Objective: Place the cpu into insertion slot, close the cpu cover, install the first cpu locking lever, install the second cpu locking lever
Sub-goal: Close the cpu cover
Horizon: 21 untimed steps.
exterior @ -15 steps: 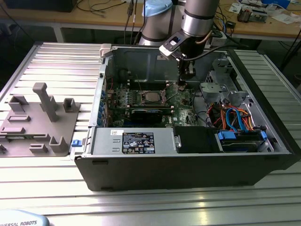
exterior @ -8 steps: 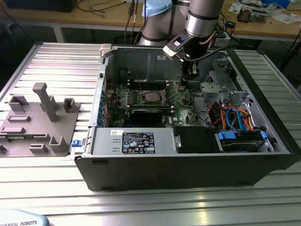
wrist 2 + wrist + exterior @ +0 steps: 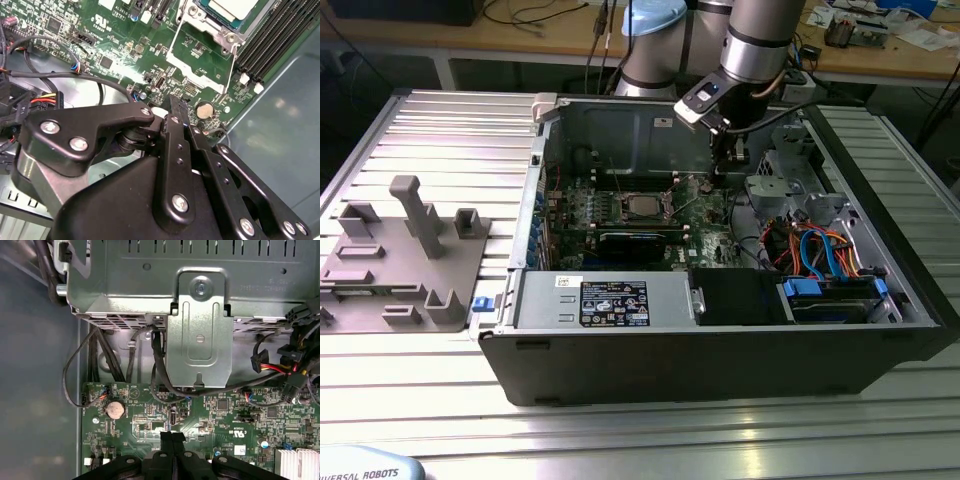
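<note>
One step looks done: the cpu (image 3: 640, 207) lies flat in its socket near the middle of the board (image 3: 130, 440), silver top up, inside the open case (image 3: 720, 360). In the second wrist view, the cpu (image 3: 232, 7) sits at the socket's far side and the cover (image 3: 194, 75) appears swung open beside it, with green board showing through its cut-out. By that reading, closing the cover is the step in hand, and neither lever looks set, though they are hard to make out.

The gripper (image 3: 725, 165) hangs low over the board, off to the exterior view's right of the socket and near the case's far wall. In the first wrist view, the gripper (image 3: 171, 436) has its fingers pressed together with nothing between them. Its tips hover just above the board, a short way from the coin cell (image 3: 116, 409) at the board's corner. They are apart from both cpu and cover.

Closing the cover calls for bringing the tips across to its free edge. It would then need a steady push down, flat over the cpu, without dragging on the chip or snagging the cables nearby.
</note>
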Available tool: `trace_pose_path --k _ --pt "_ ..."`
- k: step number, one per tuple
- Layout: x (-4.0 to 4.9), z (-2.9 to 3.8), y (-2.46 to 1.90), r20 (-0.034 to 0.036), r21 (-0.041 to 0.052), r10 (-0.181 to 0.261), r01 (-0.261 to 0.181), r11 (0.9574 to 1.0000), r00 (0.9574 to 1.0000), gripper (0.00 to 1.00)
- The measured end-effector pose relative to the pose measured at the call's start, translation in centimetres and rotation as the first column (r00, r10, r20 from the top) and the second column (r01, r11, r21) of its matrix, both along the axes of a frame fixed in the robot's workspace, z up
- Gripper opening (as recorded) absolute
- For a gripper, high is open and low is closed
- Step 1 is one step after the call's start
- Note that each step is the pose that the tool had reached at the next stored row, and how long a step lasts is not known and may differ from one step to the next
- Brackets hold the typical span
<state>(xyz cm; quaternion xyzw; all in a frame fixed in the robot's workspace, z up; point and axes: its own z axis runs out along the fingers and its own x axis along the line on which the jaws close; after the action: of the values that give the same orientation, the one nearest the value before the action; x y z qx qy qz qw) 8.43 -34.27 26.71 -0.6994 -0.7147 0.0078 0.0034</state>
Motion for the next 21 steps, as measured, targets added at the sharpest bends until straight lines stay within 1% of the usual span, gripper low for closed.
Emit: trace_pose_path --k 7,10,12,15,21 --pt "0.01 -0.87 0.00 -0.0002 0.0035 0.000 0.000 1.0000 1.0000 0.11" --pt "0.01 -1.44 0.00 -0.0002 0.0043 0.000 0.000 1.0000 1.0000 0.11" --pt "-0.03 -1.64 0.00 -0.0002 0.0048 0.000 0.000 1.0000 1.0000 0.11" --pt "-0.63 -1.69 0.00 -0.0002 0.0117 0.000 0.000 0.9999 1.0000 0.11" --pt "-1.92 -1.69 0.00 -0.0003 0.0122 0.000 0.000 0.9999 1.0000 0.11"
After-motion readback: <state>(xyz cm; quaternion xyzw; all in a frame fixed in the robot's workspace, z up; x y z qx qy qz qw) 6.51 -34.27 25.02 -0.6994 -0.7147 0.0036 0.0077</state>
